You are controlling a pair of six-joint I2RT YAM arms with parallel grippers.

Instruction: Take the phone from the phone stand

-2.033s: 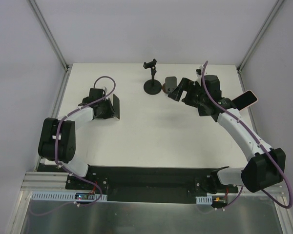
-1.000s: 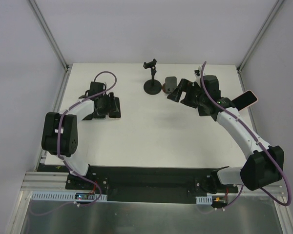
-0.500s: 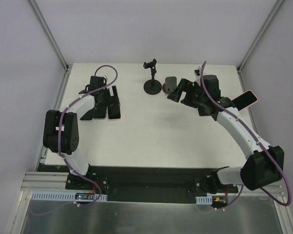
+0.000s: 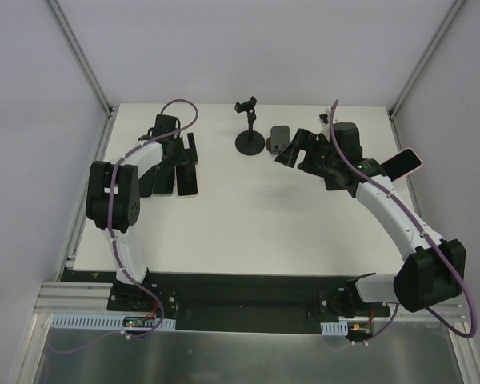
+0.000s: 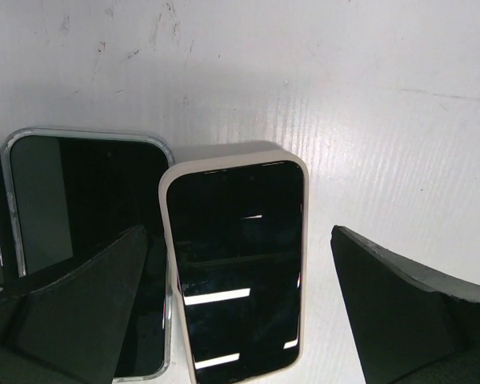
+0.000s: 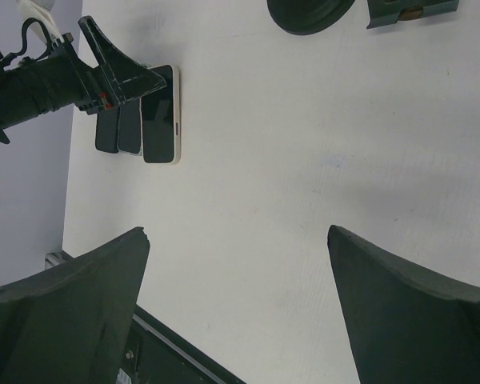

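Note:
The phone [image 5: 234, 264], black-screened in a cream case, lies flat on the white table [image 4: 248, 216] at the left. My left gripper [image 5: 238, 232] hangs open just above it, one finger on each side, touching nothing. From above, the phone [image 4: 190, 182] shows just forward of the left gripper [image 4: 182, 154]. The black phone stand [image 4: 250, 142] is at the back centre, its clamp [image 4: 245, 105] holding nothing. My right gripper [image 4: 292, 148] is open and empty to the right of the stand. In the right wrist view the right gripper [image 6: 238, 232] has only bare table between its fingers.
A phone in a clear case [image 5: 80, 240] lies against the cream one, with another dark phone [image 4: 144, 186] further left. A grey phone [image 4: 281, 138] stand sits by the black stand's base. A pink-cased phone [image 4: 402, 164] sits at the table's right edge.
My left gripper laid the phone flat beside the others, opened and let go, then drew back toward the rear of the table. The right arm has not moved.

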